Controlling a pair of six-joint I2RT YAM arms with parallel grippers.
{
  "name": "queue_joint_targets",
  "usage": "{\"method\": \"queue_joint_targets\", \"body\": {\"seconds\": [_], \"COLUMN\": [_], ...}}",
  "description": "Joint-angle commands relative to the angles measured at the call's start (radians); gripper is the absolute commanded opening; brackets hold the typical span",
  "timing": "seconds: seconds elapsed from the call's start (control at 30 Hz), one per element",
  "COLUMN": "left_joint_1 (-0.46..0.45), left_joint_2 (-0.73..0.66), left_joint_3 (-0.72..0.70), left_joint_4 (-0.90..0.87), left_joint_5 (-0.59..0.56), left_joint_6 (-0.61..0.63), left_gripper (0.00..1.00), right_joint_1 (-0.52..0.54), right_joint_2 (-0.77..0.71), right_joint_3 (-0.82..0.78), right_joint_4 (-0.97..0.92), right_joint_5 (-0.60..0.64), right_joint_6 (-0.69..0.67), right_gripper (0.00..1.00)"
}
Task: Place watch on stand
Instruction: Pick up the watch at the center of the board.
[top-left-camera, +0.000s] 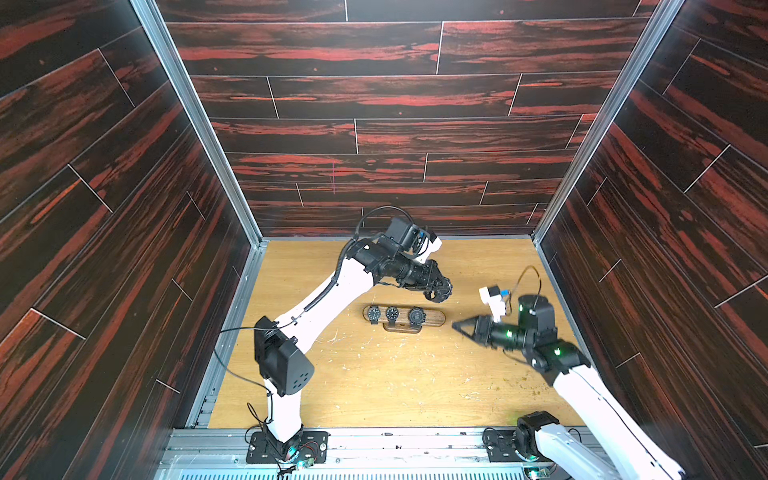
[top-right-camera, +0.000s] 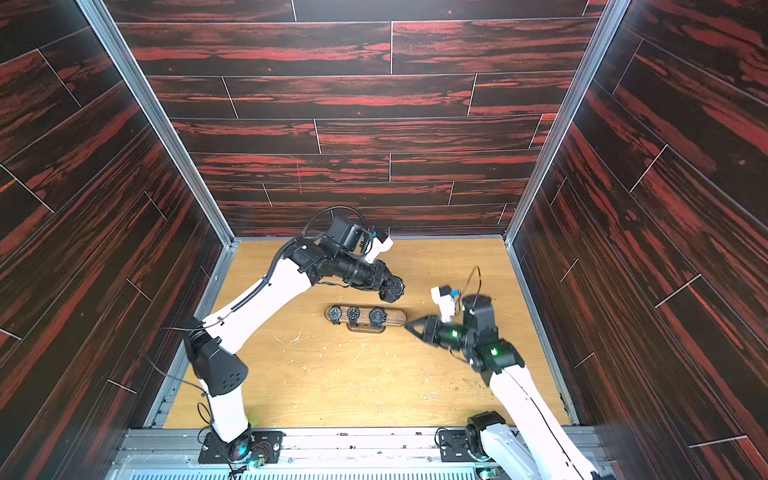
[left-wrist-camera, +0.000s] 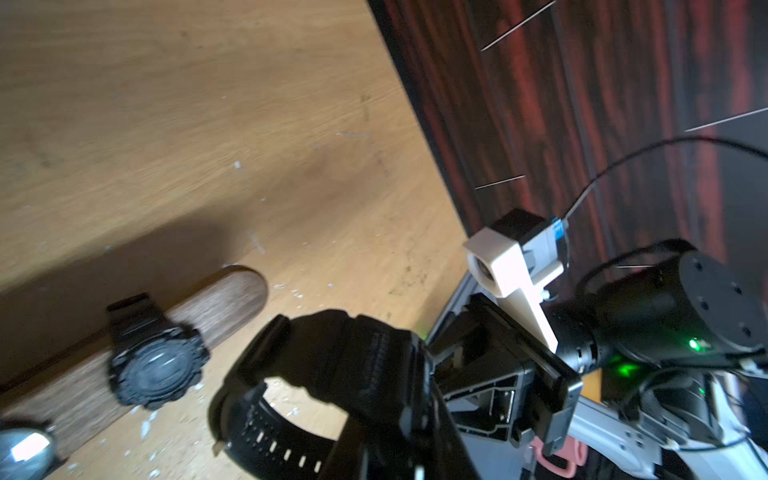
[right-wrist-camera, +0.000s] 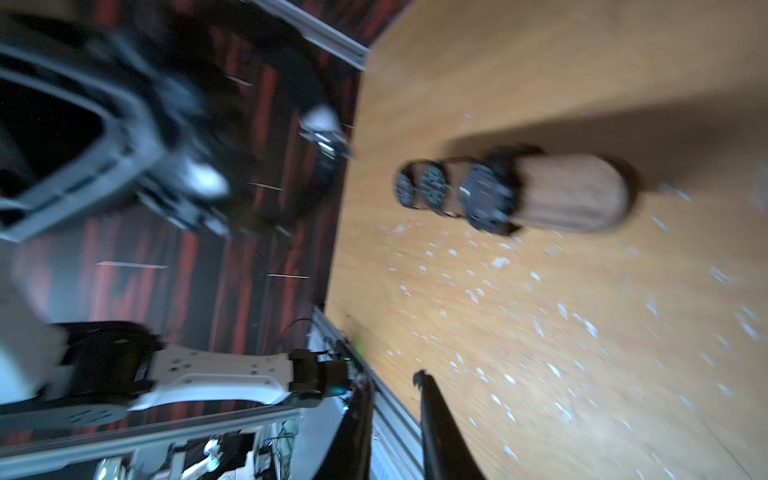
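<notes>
The stand (top-left-camera: 434, 318) is a dark-brown wooden bar lying across the middle of the table, also seen in a top view (top-right-camera: 395, 318). Three black watches sit on its left and middle parts, the nearest to the bare right end being a chunky one (top-left-camera: 416, 316). My left gripper (top-left-camera: 434, 286) hovers just behind the bar's right end, shut on a black watch (left-wrist-camera: 332, 365) whose strap forms a loop. My right gripper (top-left-camera: 457, 326) points at the bar's right end from the right. Its fingers (right-wrist-camera: 436, 415) stand slightly apart with nothing between them.
The light wooden tabletop (top-left-camera: 374, 374) carries white scuffs and chips. Dark red-streaked walls close in the left, right and back sides. A metal rail (top-left-camera: 395, 440) with both arm bases runs along the front edge.
</notes>
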Motion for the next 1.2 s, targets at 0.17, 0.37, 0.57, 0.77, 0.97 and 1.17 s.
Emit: {"method": "queue_joint_targets", "body": {"seconds": [0.17,0.37,0.57,0.77,0.97,1.17], "left_joint_1": [0.043,0.069,0.079,0.081,0.082,0.082], "left_joint_2": [-0.076,-0.100,-0.101,-0.095,-0.089,-0.077], "left_joint_3": [-0.080,-0.128,-0.131,-0.141,-0.158,-0.148], "left_joint_4": [0.126,0.238,0.309,0.315,0.341,0.368], "left_joint_5": [0.122,0.170,0.210,0.218,0.220,0.228], "left_joint_6": [-0.071,-0.133,-0.189,-0.196,-0.214,-0.234], "left_gripper": [0.11,0.11,0.11,0.11,0.11,0.11], "right_joint_1": [-0.059,-0.072,-0.076,-0.097,-0.129,-0.129], "right_joint_2": [0.118,0.173,0.201,0.227,0.256,0.288], "right_joint_3": [0.113,0.133,0.145,0.167,0.178,0.204], "right_joint_4": [0.264,0.311,0.324,0.388,0.482,0.488], "right_joint_5": [-0.204,-0.222,-0.215,-0.218,-0.265,-0.276], "right_joint_6": [0.061,0.087,0.091,0.123,0.182,0.179], "right_gripper": [0.26,0.29,0.33,0.34,0.34,0.36]}}
